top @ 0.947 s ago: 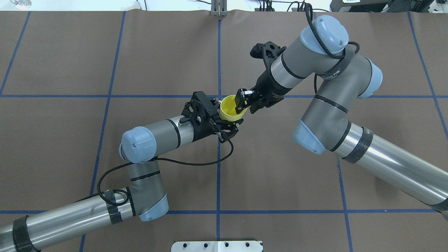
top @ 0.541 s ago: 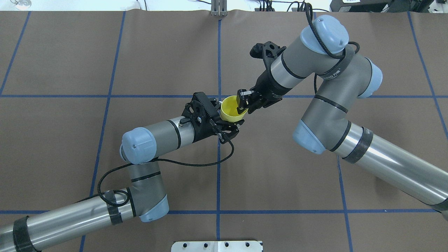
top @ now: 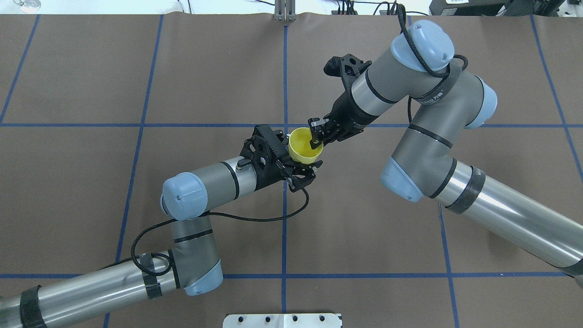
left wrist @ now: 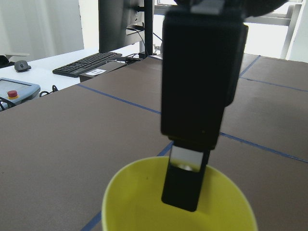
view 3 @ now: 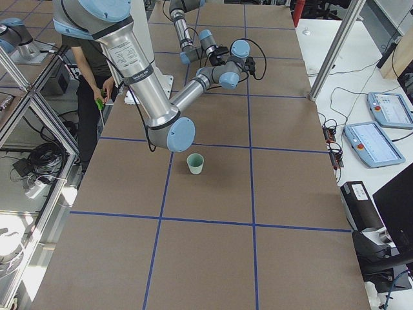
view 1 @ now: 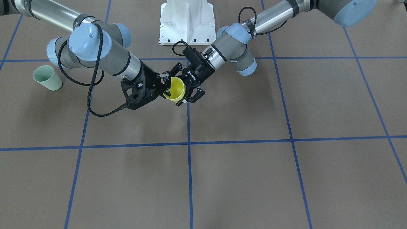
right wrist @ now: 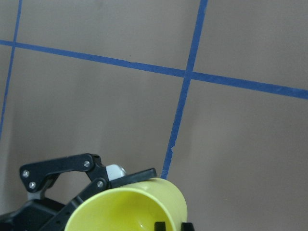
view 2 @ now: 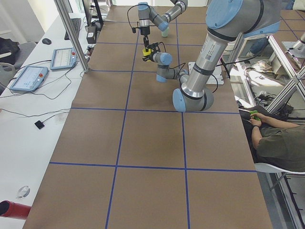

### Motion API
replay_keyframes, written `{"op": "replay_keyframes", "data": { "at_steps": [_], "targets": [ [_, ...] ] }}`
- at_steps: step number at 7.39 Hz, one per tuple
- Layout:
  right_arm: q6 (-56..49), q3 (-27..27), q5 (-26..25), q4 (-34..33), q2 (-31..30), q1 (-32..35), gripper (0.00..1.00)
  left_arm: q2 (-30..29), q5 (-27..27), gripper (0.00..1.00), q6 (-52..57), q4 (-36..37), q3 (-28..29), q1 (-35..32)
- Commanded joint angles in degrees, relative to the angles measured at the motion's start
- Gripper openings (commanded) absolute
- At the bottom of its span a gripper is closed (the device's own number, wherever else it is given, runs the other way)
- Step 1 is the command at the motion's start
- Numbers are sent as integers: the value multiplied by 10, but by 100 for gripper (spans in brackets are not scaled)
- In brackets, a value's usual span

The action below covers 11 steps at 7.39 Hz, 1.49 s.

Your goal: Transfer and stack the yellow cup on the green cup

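Holding the yellow cup point(top: 301, 145) aloft, mouth up, over the table's point(top: 136, 68) middle for a hand-over. Letting go of its wall with the left gripper point(view 1: 182, 83); pinching its rim with the right gripper point(top: 315, 139), one finger inside, likely to carry it on. Leaving the green cup point(view 1: 47, 78) upright, well apart, near the right arm point(view 1: 105, 60). Reading ROBOTIQ, slanting, on the left gripper; finding other print too small.

Brown table point(top: 68, 182), blue tape grid point(top: 283, 237); keyboard point(left wrist: 86, 64) and teach pendant point(view 2: 28, 78) alongside
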Motion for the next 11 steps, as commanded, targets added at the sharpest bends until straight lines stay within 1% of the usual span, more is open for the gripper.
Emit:
{"op": "replay_keyframes", "data": {
  "at_steps": [1, 2, 5, 6, 7, 8, 9, 10, 11],
  "targets": [
    [1, 11, 7, 0, -7, 3, 0, 5, 4, 99, -11, -3, -10, 2],
    [1, 20, 26, 0, -20, 6, 0, 8, 4, 99, -13, -3, -19, 2],
    [1, 36, 28, 1, -43, 16, 0, 17, 4, 99, -15, -3, -39, 3],
    [1, 50, 38, -1, -51, 29, 0, 17, 4, 99, -15, -3, -39, 3],
    [1, 78, 50, -1, -85, 56, 0, 17, 4, 99, -15, -3, -39, 3],
    [7, 107, 49, -5, -110, 82, 0, 18, 6, 99, -14, -3, -39, 2],
    [12, 115, 47, -7, -138, 115, 0, 24, 26, 99, -14, -3, -39, 2],
    [14, 136, 32, -8, -178, 140, 0, 25, 68, 99, -14, -2, -38, 2],
    [14, 163, 16, -7, -240, 148, 0, 25, 128, 99, -22, 4, -35, 2]
  ]
}}
